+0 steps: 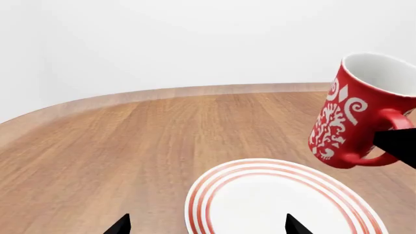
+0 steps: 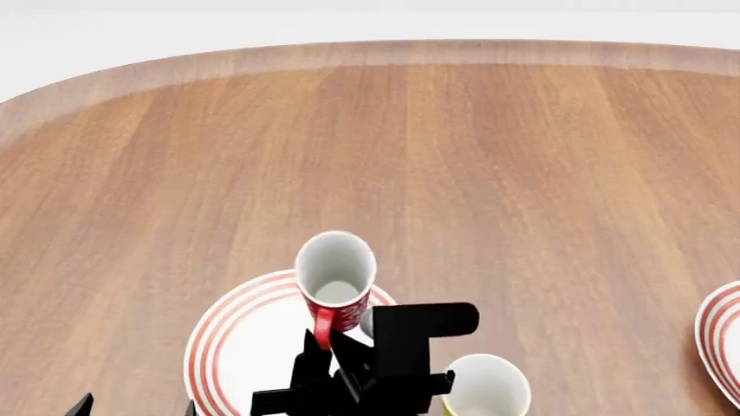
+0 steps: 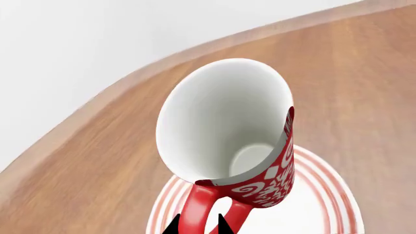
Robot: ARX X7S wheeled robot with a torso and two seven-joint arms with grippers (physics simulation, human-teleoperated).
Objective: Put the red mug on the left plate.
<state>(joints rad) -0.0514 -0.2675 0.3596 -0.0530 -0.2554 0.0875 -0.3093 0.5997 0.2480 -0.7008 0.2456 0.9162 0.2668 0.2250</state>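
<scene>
The red mug (image 2: pixel 335 290), red with white scrollwork and a white inside, hangs in the air above the left plate (image 2: pixel 231 347), a white plate with red rings. My right gripper (image 3: pixel 198 225) is shut on the mug's red loop handle (image 3: pixel 195 214); the mug fills the right wrist view (image 3: pixel 227 126) with the plate (image 3: pixel 312 214) below it. In the left wrist view the mug (image 1: pixel 354 117) is held above the plate (image 1: pixel 273 200). My left gripper (image 1: pixel 208 226) is open and empty, low by the plate's near left edge; only its fingertips (image 2: pixel 81 406) show in the head view.
A plain yellow mug (image 2: pixel 486 390) stands just right of the left plate, close under my right arm. The second ringed plate (image 2: pixel 723 342) shows at the right edge. The wooden table (image 2: pixel 463 156) stretches back to a rounded far rim.
</scene>
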